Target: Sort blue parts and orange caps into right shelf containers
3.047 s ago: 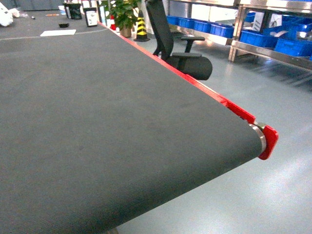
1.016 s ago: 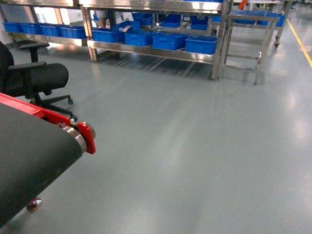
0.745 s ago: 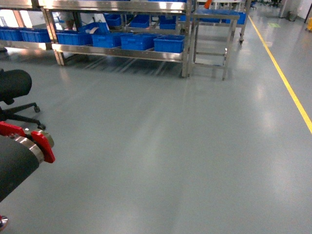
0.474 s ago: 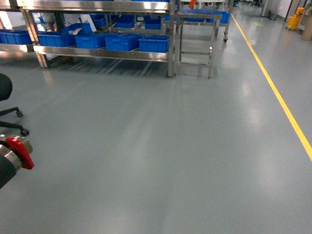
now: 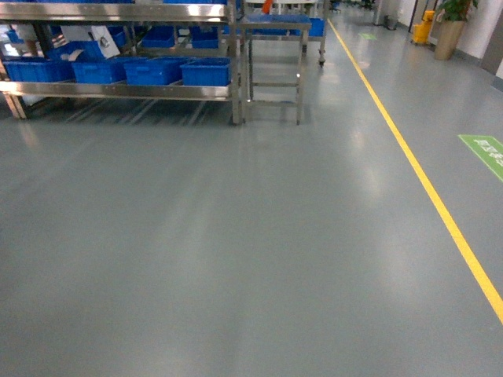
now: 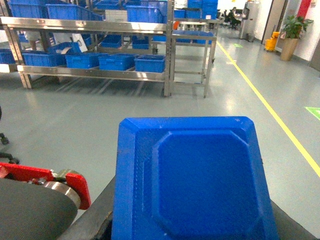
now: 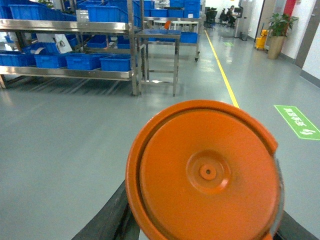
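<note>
Transit step, robot carrying both items toward the shelving. The left wrist view is filled at lower centre by a blue part (image 6: 192, 180), flat face with a raised octagonal panel, held right in front of the camera. The right wrist view is filled by an orange cap (image 7: 202, 172), round end face with a small centre boss. The fingers of either gripper are hidden behind the load, so I cannot tell how the jaws stand, though each item seems to be carried by its arm.

In the head view there are no arms, only grey floor, a yellow floor line (image 5: 409, 161) running down the right side, and a steel shelf rack (image 5: 118, 88) at upper left with blue crates (image 5: 206, 72) on its lower tier, well away. A red conveyor end (image 6: 75, 187) sits at lower left of the left wrist view.

To do it well: drive steady with the arms level so nothing slips, stay left of the line, stop square to the rack, and confirm which crate takes which item before reaching in.
</note>
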`<state>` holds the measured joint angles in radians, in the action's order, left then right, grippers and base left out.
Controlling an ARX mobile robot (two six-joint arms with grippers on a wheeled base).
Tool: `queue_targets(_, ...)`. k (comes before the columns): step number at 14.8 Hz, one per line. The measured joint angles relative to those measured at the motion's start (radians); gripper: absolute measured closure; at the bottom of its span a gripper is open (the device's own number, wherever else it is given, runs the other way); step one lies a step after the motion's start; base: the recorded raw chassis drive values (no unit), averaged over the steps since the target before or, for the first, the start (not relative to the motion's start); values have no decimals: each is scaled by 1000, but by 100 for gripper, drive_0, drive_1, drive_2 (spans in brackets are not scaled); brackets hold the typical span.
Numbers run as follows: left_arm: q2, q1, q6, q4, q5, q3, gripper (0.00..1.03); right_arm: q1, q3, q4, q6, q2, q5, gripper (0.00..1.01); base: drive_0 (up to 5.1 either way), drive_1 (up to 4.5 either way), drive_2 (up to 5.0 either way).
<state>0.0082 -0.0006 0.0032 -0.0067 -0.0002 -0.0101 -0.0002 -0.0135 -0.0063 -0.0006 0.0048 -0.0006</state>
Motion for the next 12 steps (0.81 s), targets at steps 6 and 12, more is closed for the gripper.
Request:
queue_targets(6, 0, 0, 0, -5, 0, 0, 59, 0, 0, -2, 0, 0, 0, 59, -101, 188, -389)
queue_targets(12, 0, -2, 0, 0, 1, 0, 59, 0, 0, -2, 0, 0, 0, 59, 74, 506, -357)
